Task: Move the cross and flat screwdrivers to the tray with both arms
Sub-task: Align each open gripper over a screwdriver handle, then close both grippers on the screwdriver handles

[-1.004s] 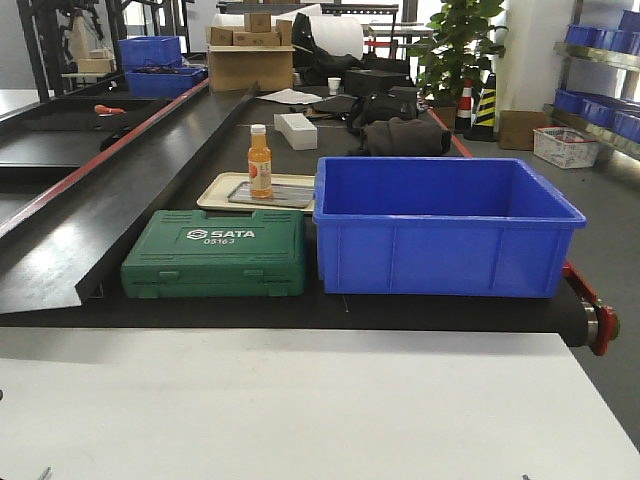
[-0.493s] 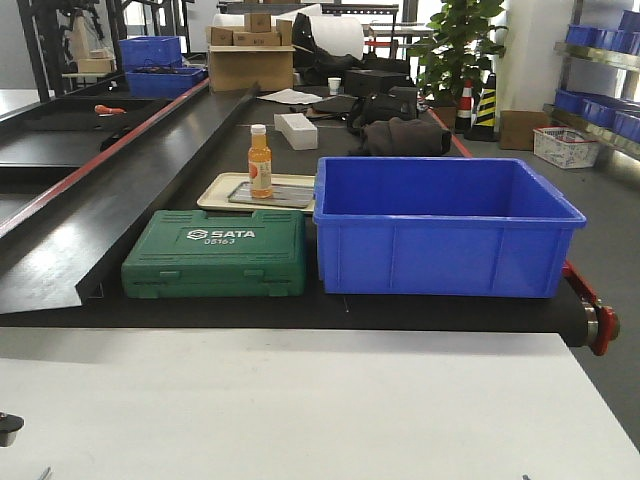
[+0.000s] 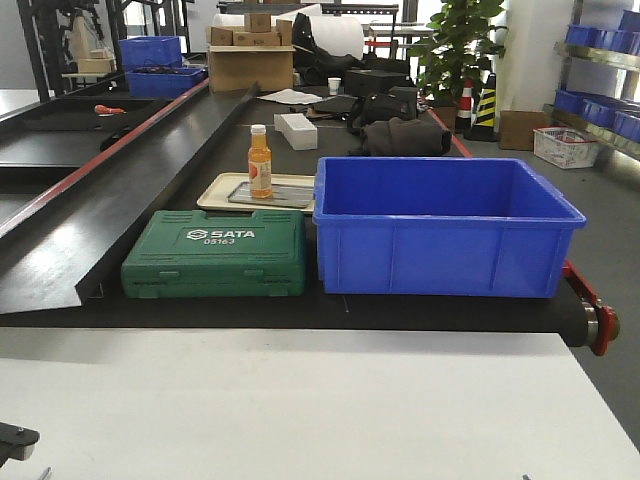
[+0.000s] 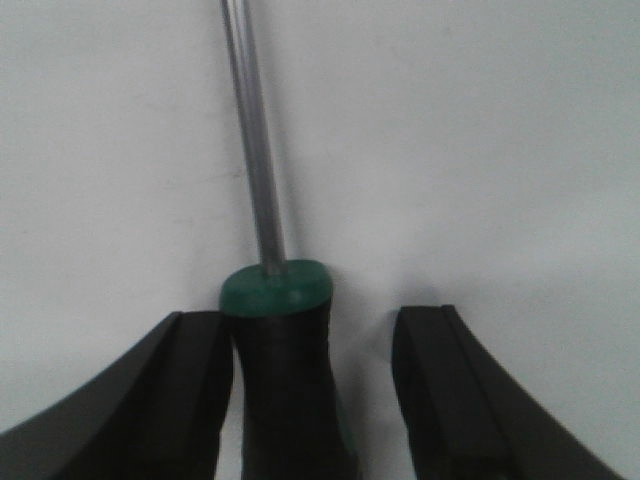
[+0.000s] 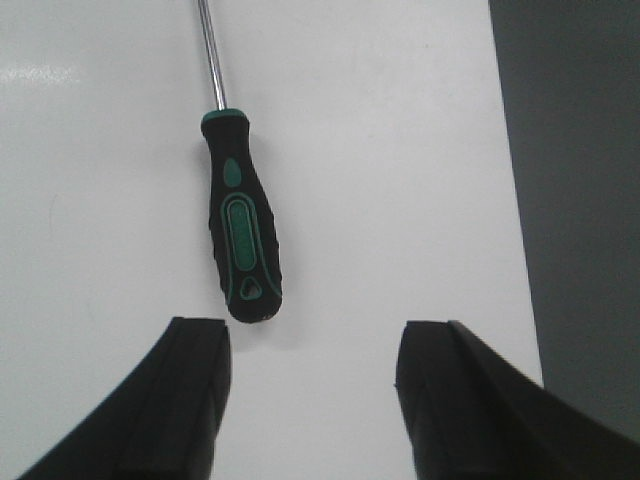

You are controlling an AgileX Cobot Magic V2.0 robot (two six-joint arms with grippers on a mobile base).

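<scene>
Near edge: the left gripper (image 4: 312, 345) straddles the left screwdriver (image 4: 285, 385) on the white table (image 3: 300, 400), off-centre, so we judge closing may roll it. The right gripper (image 5: 312, 345) may close short of the right screwdriver (image 5: 240, 225), lying just beyond. Both jaws stand spread, holding nothing; 1 left finger (image 4: 195, 380) meets the handle. No grey tray shows.
</scene>
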